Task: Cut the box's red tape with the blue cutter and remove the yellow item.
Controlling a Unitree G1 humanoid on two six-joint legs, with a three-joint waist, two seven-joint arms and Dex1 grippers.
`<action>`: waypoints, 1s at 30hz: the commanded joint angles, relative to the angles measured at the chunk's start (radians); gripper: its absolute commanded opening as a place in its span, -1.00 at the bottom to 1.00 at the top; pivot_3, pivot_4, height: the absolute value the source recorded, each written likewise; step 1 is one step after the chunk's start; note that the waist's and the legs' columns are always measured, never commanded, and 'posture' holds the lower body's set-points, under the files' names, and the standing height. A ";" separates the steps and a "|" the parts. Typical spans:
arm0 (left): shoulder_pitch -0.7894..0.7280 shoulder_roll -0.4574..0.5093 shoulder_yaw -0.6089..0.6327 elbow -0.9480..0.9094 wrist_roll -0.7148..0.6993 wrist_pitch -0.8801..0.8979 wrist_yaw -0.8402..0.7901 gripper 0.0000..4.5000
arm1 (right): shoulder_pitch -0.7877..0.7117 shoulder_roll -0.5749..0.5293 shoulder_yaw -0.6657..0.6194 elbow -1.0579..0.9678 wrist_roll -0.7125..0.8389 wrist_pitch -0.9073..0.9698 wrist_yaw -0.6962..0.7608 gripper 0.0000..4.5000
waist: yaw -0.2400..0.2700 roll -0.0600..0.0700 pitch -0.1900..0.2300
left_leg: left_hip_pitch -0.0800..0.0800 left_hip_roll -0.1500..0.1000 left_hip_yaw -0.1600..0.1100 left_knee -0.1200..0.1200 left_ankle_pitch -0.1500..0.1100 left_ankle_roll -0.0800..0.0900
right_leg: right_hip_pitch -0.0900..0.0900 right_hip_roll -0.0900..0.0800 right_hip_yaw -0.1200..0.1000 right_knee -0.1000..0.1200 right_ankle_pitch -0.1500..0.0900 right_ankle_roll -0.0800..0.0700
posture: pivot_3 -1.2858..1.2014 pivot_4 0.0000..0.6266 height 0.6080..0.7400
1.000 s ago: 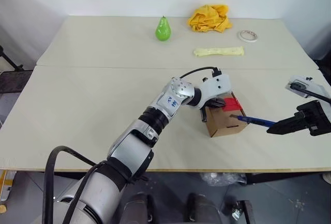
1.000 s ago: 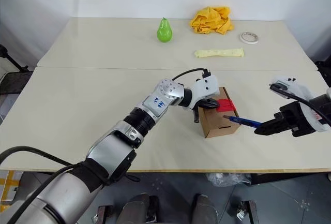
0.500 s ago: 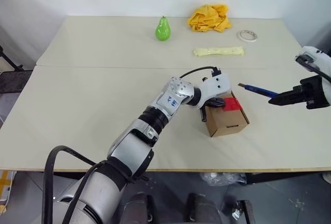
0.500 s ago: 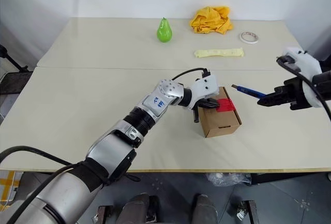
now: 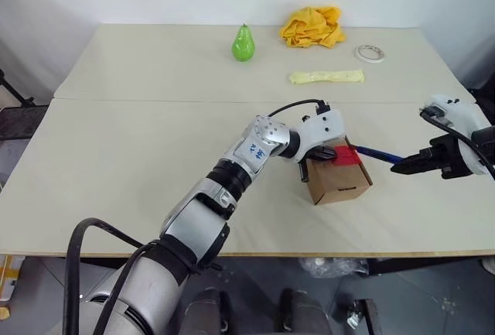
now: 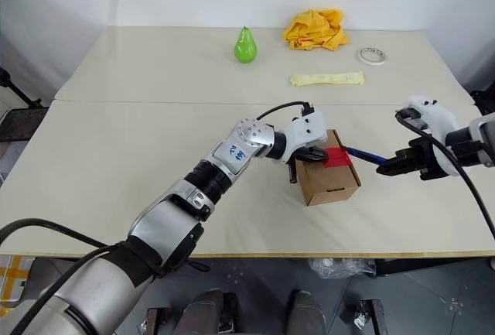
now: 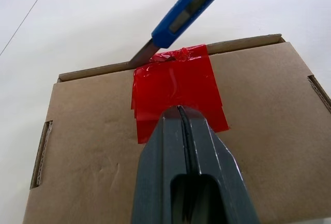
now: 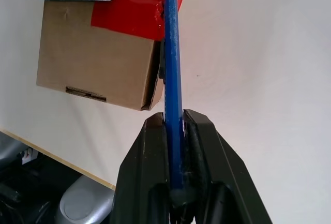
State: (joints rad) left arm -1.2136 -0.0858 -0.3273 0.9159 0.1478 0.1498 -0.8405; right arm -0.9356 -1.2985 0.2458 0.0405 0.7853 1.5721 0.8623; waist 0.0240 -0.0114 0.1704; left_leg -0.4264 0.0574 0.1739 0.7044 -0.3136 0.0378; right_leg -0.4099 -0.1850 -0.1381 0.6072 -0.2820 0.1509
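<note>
Counter [image 5: 139, 141] carries box [image 5: 340, 184], right of centre near front edge. Left claw [image 7: 182, 131] fully closed, pressing down on box top at red tape [image 7: 176, 87]. Right claw [image 8: 173, 131] clamps blue cutter [image 8: 172, 53]; blade tip meets tape at far top edge. Step: cutting tape. Next: draw blade along flap seam, left claw bracing. Yellow item presumably inside, unseen.

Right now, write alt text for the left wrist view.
A blue cutter touches its blade tip to the far edge of the red tape on a brown box. The shut left gripper presses on the tape's near edge.
</note>
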 commanded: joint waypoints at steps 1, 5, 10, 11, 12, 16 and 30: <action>0.049 -0.004 -0.044 0.069 0.037 0.039 -0.027 -1.00 | 0.004 -0.012 -0.049 -0.024 -0.009 0.013 0.022 -0.93 | 0.000 0.000 0.000 | 0.000 0.000 0.000 0.000 0.000 0.000 | 0.000 0.000 0.000 0.000 0.000 0.000 | 0.03 -0.52 1.00; 0.049 -0.006 -0.046 0.070 0.039 0.037 -0.024 -1.00 | 0.014 -0.043 -0.033 -0.057 -0.005 0.027 0.059 -0.93 | 0.000 0.000 0.000 | 0.000 0.000 0.000 0.000 0.000 0.000 | 0.000 0.000 0.000 0.000 0.000 0.000 | 0.03 -0.52 1.00; 0.051 -0.008 -0.056 0.074 0.049 0.037 -0.024 -1.00 | 0.017 -0.114 0.038 -0.096 0.018 0.042 0.126 -0.93 | -0.001 0.000 0.000 | 0.000 0.000 0.000 0.000 0.000 0.000 | 0.000 0.000 0.000 0.000 0.000 0.000 | 0.03 -0.52 1.00; 0.052 -0.008 -0.060 0.074 0.052 0.038 -0.024 -1.00 | 0.011 -0.126 0.058 -0.102 0.022 0.042 0.142 -0.93 | -0.001 0.000 0.000 | 0.000 0.000 0.000 0.000 0.000 0.000 | 0.000 0.000 0.000 0.000 0.000 0.000 | 0.03 -0.52 1.00; 0.054 -0.008 -0.064 0.074 0.055 0.041 -0.025 -1.00 | -0.004 -0.136 0.086 -0.098 0.029 0.042 0.156 -0.93 | -0.001 0.000 0.000 | 0.000 0.000 0.000 0.000 0.000 0.000 | 0.000 0.000 0.000 0.000 0.000 0.000 | 0.03 -0.52 1.00; 0.060 -0.015 -0.073 0.073 0.059 0.055 -0.032 -1.00 | -0.065 -0.151 0.183 -0.078 0.008 0.042 0.198 -0.93 | -0.002 0.000 0.000 | 0.000 0.000 0.000 0.000 0.000 0.000 | 0.000 0.000 0.000 0.000 0.000 0.000 | 0.03 -0.52 1.00; 0.093 0.035 0.034 -0.097 -0.054 0.047 -0.065 -1.00 | 0.062 -0.365 0.051 -0.054 -0.048 -0.234 0.484 -0.93 | -0.002 0.001 0.000 | -0.001 0.000 0.000 -0.001 0.000 0.000 | -0.001 0.000 0.000 0.000 0.000 0.000 | 0.03 -0.52 1.00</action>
State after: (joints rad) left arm -1.1468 -0.0645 -0.2912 0.8274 0.1073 0.1677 -0.8673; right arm -0.9035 -1.6105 0.3603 -0.0270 0.7479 1.4343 1.2809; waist 0.0224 -0.0106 0.1705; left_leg -0.4269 0.0577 0.1741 0.7032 -0.3138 0.0373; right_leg -0.4117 -0.1847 -0.1380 0.6074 -0.2820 0.1509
